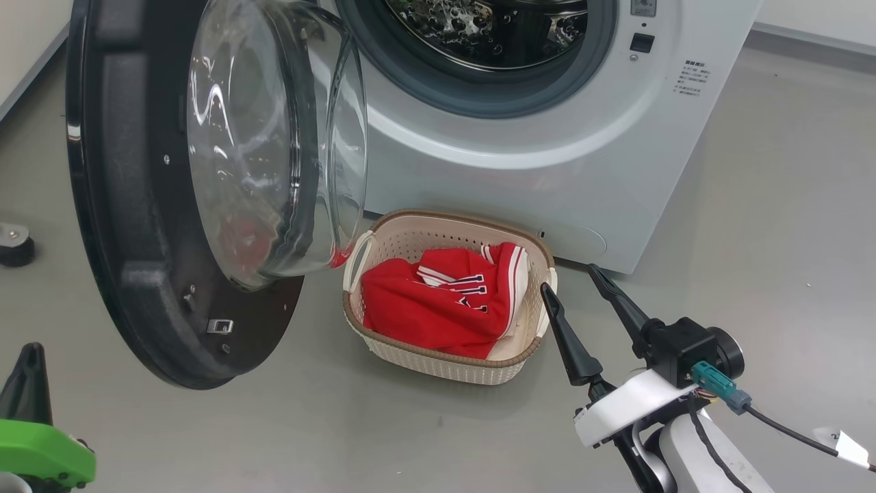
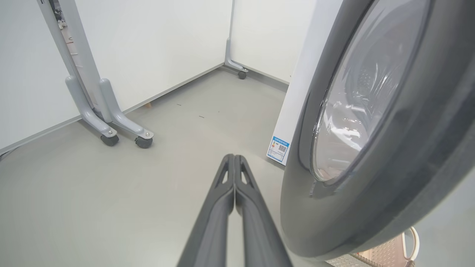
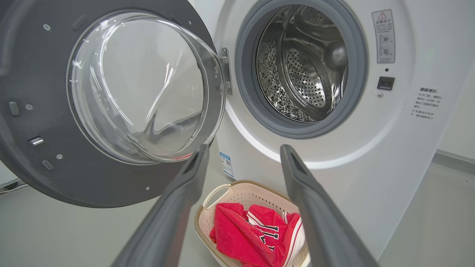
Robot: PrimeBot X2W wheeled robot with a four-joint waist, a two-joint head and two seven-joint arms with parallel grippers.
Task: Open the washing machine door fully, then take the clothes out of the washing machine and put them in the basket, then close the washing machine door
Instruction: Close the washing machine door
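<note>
Washing machine (image 1: 547, 164): white front-loader, it stands on the grey floor (image 1: 766, 226) with its round opening uncovered.
Drum (image 3: 304, 74): the part that can be seen is bare perforated steel with one lifter rib; a grey gasket (image 3: 256, 118) runs around its mouth.
Door (image 1: 123, 226): swung wide to the machine's left side on its hinge (image 3: 225, 70). The black inner face and the clear glass bowl (image 1: 274, 137) are turned toward the basket. The bowl's lower edge hangs just above the basket's left end in the head view, and a red reflection shows low in the glass.
Basket (image 1: 438, 370): cream, perforated, with brown rim. It sits on the floor just in front of the machine, below the opening.
Clothes (image 1: 431, 308): red jersey with white and dark striped trim. It lies crumpled inside the basket and covers most of its bottom; one fold rests against the right wall.
Right gripper (image 1: 568, 277): fingers spread wide, nothing between them. It is just beside the basket's right end, and one fingertip is close to the rim.
Left gripper (image 2: 234, 159): fingers pressed together, holding nothing. It is low beside the door's outer rim, apart from it, and points forward, nearly level.
Blue label (image 2: 279, 148): on the machine's front, low at the left.
</note>
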